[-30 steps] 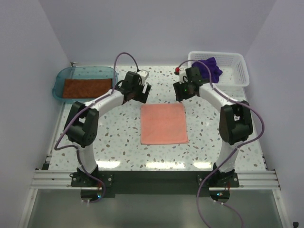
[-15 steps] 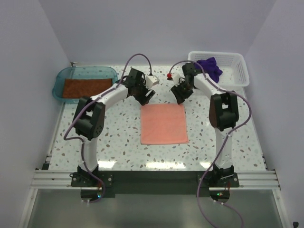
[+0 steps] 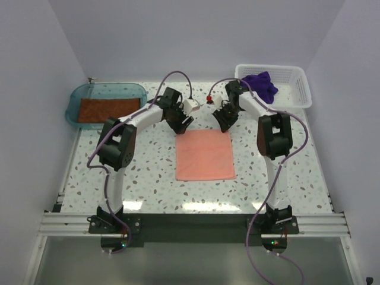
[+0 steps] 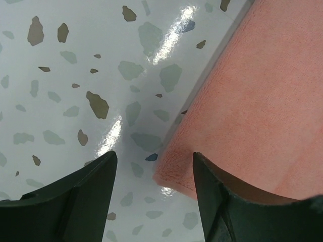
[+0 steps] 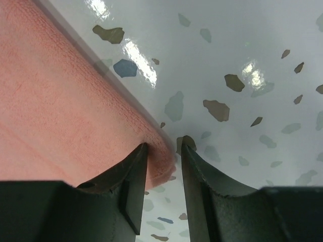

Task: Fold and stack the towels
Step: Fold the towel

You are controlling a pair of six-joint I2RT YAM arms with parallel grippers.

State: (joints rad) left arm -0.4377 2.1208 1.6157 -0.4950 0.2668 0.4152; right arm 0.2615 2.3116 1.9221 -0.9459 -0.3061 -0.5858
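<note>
The salmon pink towel (image 3: 205, 155) lies flat in the middle of the table. My left gripper (image 3: 183, 126) is open and low over its far left corner, which lies between the fingers in the left wrist view (image 4: 154, 161), with the towel (image 4: 262, 91) to the right. My right gripper (image 3: 223, 124) is at the far right corner. Its jaws stand narrow but apart, straddling the towel's corner (image 5: 164, 146), and the towel (image 5: 60, 116) spreads to the left. The rust brown towel (image 3: 108, 109) lies folded in the teal tray (image 3: 74, 98). The purple towel (image 3: 261, 83) sits bunched in the white basket (image 3: 300, 89).
The teal tray stands at the far left and the white basket at the far right of the speckled table (image 3: 148, 172). White walls close in the left, right and far sides. Purple cables arch over both arms.
Both grippers have moved inward and down onto the pink towel's far corners, the left to the far left corner, the right to the far right corner. The towel has not moved.
</note>
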